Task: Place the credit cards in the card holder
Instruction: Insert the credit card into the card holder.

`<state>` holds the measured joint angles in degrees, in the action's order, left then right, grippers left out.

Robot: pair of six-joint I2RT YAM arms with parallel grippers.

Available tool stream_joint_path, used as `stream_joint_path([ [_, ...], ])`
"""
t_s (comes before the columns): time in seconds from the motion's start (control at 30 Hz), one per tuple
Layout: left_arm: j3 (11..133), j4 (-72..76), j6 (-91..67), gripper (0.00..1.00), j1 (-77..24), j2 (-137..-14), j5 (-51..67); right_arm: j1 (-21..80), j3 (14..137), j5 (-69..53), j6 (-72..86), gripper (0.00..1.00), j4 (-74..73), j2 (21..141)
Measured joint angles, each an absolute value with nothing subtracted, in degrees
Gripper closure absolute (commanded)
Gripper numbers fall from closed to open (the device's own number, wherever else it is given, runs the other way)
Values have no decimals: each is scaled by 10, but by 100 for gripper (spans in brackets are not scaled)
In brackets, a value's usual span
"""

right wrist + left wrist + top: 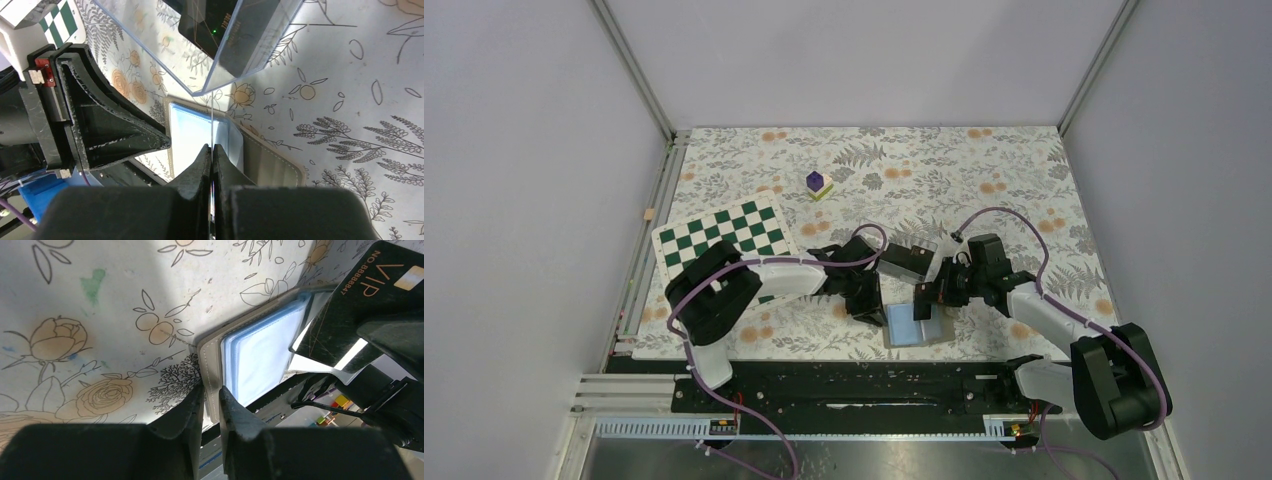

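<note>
Your left claw (212, 392) fills the bottom of its wrist view. Its jaws are drawn nearly together with the grey cover edge of the holder (260, 355) caught between them. Both jaws look to touch that edge, so you are pinching the holder by its cover. The holder lies open on the surface (984, 180), pale blue inside facing up, near the front edge and between your two claws.

Your right claw (211, 147) has its jaws pressed together on a card (345, 305). From the right wrist you see that card only edge-on, a thin line rising from the tips. From the left wrist you see its black face, with "VIP", a printed number and a gold chip. The card hangs tilted over the open holder, its lower corner just beside the blue page. Whether it touches the page, you cannot tell from these views.

Just beyond the holder stands the box (150, 35), clear-walled, with more black cards (210, 20) lying in it. In the top view it sits between the two claws, on the far side of the holder and close to it.

Further off on the floral surface, a checkerboard (724, 235) lies to the left, partly hidden by your left arm. A purple cube (815, 181) rests on a small yellowish block (822, 194) toward the back, well apart from the rest.
</note>
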<state>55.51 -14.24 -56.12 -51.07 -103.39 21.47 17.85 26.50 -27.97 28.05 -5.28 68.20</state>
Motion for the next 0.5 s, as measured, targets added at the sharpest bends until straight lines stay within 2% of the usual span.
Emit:
stream_joint_path([
  [0.5,576,-164,-542,82,-513,-1043,206,178,265,-248,269,100,-60,679],
])
